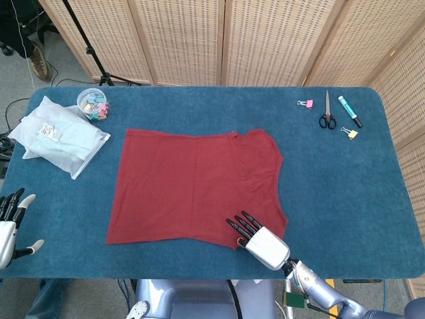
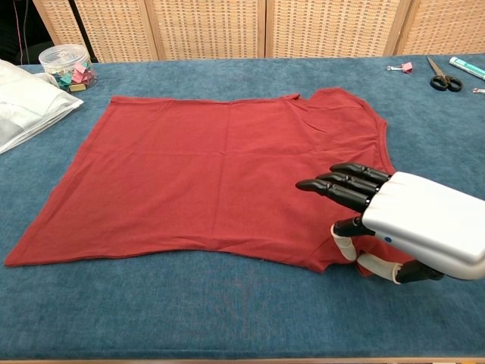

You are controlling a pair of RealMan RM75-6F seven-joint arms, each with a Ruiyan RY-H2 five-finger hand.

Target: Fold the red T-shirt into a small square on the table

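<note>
The red T-shirt [image 1: 196, 186] lies flat, spread out in the middle of the blue tabletop [image 1: 345, 179]. The right hand [image 2: 409, 224] sits at the shirt's near right corner, dark fingers [image 2: 341, 186] straight above the cloth; whether it pinches the hem I cannot tell. The left hand [image 1: 10, 222] hovers released at the near left edge.

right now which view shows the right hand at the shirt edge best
The chest view: the right hand is large and close there, its dark fingers stretched over the near corner of the red T-shirt, thumb at the hem. The head view shows the same hand small and from above, hiding how it meets the cloth.
</note>
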